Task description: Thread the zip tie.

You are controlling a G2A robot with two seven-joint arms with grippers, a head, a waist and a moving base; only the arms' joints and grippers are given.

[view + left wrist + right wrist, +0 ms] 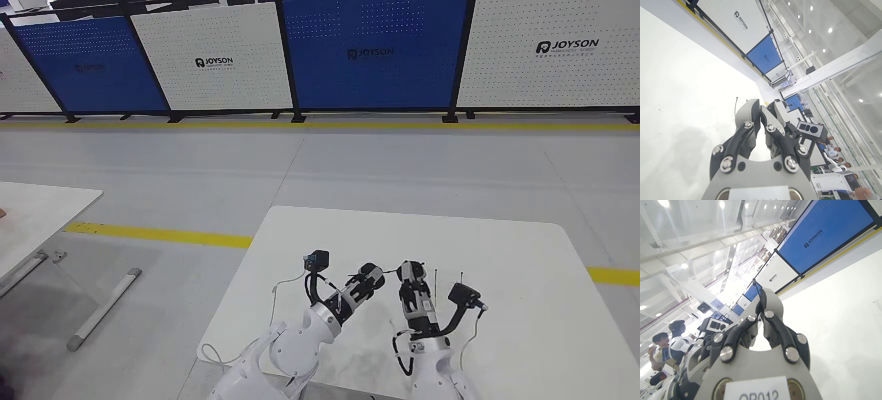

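The right end effector (762, 300) pinches the zip tie (756, 287), head poking beyond its tips; at its 9 o'clock, the left end effector (760, 110) is closed.

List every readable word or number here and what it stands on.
"JOYSON": on the white perforated wall panels and the blue wall panels; smaller print beneath is too small to read.
"OP012": on the white paper label at the right tool's base, lower part cut off.
White label at the left tool's base: print cut off, unreadable.
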